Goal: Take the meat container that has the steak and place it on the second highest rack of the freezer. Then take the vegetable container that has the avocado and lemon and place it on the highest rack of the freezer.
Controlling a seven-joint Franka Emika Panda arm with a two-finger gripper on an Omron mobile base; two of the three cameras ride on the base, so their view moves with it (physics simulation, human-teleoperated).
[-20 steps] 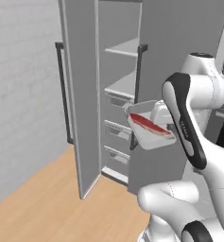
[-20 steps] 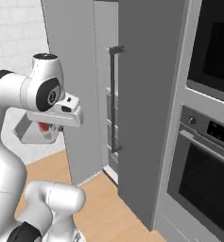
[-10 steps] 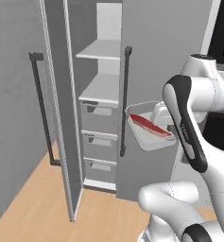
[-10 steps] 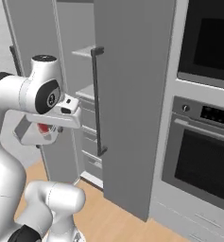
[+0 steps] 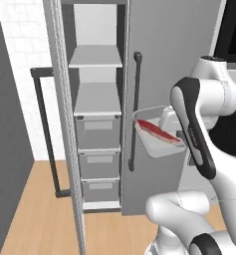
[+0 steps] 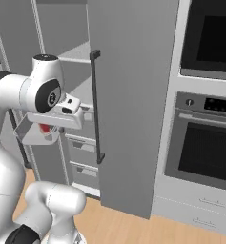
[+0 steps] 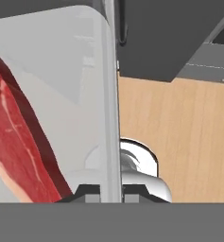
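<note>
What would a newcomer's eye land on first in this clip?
The red steak in its clear meat container, held up by the end effector shut on the container's wall, in front of the grey door. Behind it the freezer stands open, white racks bare above three drawers.

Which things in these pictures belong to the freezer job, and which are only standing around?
Part of the job:
- meat container, held by the gripper at its wall
- steak lying inside it
- freezer, door open
- highest rack
- second highest rack

Not part of it:
- wall ovens
- freezer drawers
- wooden floor
</note>
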